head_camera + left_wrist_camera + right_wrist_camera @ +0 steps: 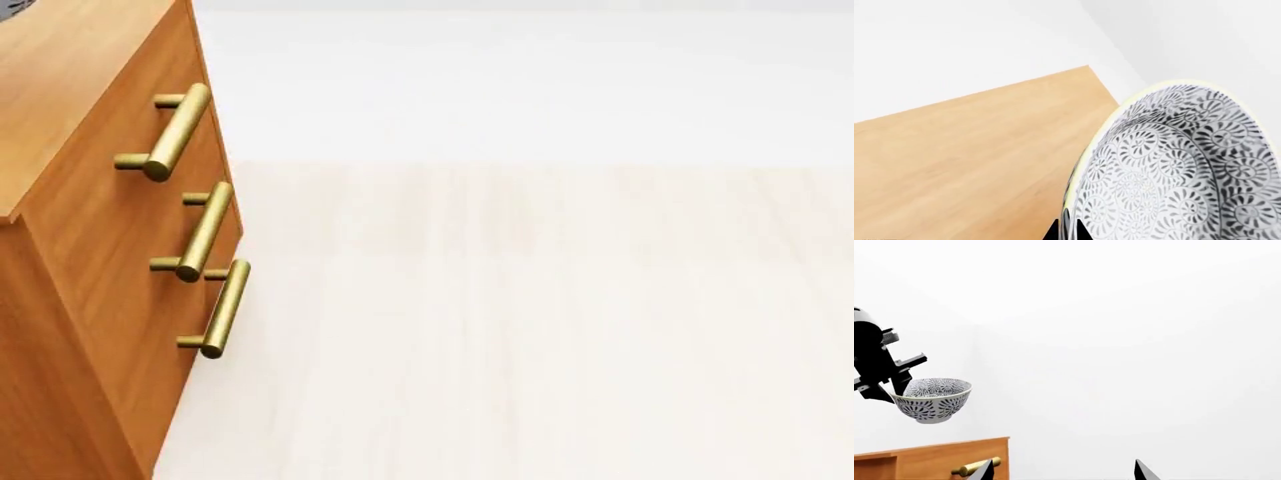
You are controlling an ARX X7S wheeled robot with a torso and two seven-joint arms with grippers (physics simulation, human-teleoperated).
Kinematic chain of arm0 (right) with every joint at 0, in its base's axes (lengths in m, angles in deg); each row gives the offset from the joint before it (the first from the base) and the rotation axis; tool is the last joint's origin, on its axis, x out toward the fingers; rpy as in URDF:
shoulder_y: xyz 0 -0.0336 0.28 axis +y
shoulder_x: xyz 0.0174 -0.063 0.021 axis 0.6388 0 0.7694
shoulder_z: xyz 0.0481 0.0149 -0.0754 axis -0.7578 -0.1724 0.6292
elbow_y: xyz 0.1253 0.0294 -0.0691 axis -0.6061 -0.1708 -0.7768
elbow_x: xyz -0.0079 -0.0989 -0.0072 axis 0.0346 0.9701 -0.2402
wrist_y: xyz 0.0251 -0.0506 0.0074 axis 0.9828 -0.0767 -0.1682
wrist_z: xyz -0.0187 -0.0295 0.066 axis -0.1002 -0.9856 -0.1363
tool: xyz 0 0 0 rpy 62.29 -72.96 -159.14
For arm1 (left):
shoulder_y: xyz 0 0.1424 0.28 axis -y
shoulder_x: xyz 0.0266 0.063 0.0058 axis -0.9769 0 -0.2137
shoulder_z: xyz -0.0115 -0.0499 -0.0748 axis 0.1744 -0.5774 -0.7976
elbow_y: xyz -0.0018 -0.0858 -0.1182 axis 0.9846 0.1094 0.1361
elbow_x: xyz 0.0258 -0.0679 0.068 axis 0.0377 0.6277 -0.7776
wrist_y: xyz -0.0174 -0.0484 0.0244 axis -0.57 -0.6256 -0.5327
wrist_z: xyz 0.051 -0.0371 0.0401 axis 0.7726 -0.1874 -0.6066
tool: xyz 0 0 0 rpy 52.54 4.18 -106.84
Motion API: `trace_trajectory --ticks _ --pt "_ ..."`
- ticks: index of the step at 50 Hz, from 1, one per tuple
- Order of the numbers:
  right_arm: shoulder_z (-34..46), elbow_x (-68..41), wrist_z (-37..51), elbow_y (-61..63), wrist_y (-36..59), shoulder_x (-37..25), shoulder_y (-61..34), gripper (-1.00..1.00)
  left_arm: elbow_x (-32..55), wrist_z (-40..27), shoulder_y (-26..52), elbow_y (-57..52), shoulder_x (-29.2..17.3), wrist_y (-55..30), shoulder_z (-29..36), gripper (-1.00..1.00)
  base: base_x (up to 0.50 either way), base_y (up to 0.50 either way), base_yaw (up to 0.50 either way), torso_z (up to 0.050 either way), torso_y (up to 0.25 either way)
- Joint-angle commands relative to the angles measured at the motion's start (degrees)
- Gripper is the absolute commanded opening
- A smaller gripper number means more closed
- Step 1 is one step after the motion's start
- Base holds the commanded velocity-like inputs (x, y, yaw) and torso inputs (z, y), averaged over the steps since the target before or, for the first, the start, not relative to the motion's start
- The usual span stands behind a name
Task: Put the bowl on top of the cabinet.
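While the left pincer [895, 385] gripped the bowl [933, 400] above the cabinet [934, 460], placing was in hand.
Next: lower, release; right pincer [1064, 471] stood open.

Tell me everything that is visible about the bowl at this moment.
The bowl is deep and round, white with a dense dark grey floral pattern inside and outside, and looks ceramic with a pale rim. It appears empty. It is held in the air by the left hand, which pinches its rim at one side. It hangs almost upright, slightly tilted, above the light wooden top of the cabinet, without touching it.
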Motion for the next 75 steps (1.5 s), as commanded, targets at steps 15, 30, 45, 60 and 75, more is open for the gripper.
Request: trace_trajectory --ticks 15,30,45,60,75 --pt "-0.04 -0.58 -0.13 -1.14 -0.41 0.05 -0.13 1.0 -2.35 0.54 0.86 4.41 -0.28 6.18 1.03 -1.0 0.0 0.0 0.0 0.001 0.0" --pt "0.07 -0.37 0.04 -1.0 0.21 0.12 -0.28 1.0 -4.1 2.72 0.51 10.16 -1.31 9.94 1.03 -1.0 0.0 0.0 0.0 0.0 0.001" --pt "0.22 -0.67 -0.11 -1.38 0.25 0.12 -0.6 1.0 -5.45 3.29 -1.43 10.13 -1.68 10.27 -0.69 -1.0 0.0 0.0 0.0 0.0 0.0" --pt "0.4 -0.8 -0.17 -1.5 0.37 0.18 -0.79 1.0 -7.78 4.3 -1.8 10.4 -1.59 10.57 -1.71 -1.0 0.0 0.0 0.0 0.0 0.0" --pt "0.46 -0.7 -0.15 -1.54 0.42 0.22 -0.79 1.0 -12.9 6.54 -0.72 10.35 -1.11 8.59 -2.19 1.0 0.0 0.0 0.0 0.0 0.0"
